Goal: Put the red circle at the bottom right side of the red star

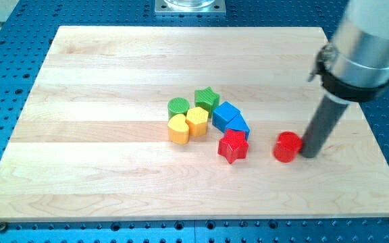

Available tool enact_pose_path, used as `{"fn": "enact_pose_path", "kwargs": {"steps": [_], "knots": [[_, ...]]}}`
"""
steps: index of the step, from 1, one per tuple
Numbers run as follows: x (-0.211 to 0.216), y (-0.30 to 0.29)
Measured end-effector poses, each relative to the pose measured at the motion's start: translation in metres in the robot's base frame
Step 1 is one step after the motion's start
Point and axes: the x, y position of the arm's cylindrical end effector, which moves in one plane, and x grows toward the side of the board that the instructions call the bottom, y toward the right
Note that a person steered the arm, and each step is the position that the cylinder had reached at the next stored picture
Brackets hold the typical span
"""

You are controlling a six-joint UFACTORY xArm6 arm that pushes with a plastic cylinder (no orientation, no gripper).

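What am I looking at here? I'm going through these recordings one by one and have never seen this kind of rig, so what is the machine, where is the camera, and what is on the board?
There is a single picture, from one camera looking down at a slant on a wooden board; it is fixed in place. The grey cylinder at the view's top right is the end of a robot arm. It has no gripper, only a dark rod, and my tip slides on the board to push blocks. Nothing is held.

The tip sits just at the view's right of the red circle, close against it. Left of that lies the red star, with a gap between them. Beyond the star is a cluster: two blue blocks, a green star, a green circle, a yellow hexagon and a yellow heart.
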Motion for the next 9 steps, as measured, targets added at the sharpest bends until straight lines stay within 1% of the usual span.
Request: {"fn": "enact_pose_path", "kwargs": {"steps": [1,2,3,4,5,6,7,8,9], "knots": [[0.003,-0.02],[-0.022,-0.005],[-0.062,-0.003],[-0.056,-0.03],[-0.013,-0.023],[-0.001,0.002],[-0.003,0.002],[-0.051,-0.005],[-0.045,-0.031]]}}
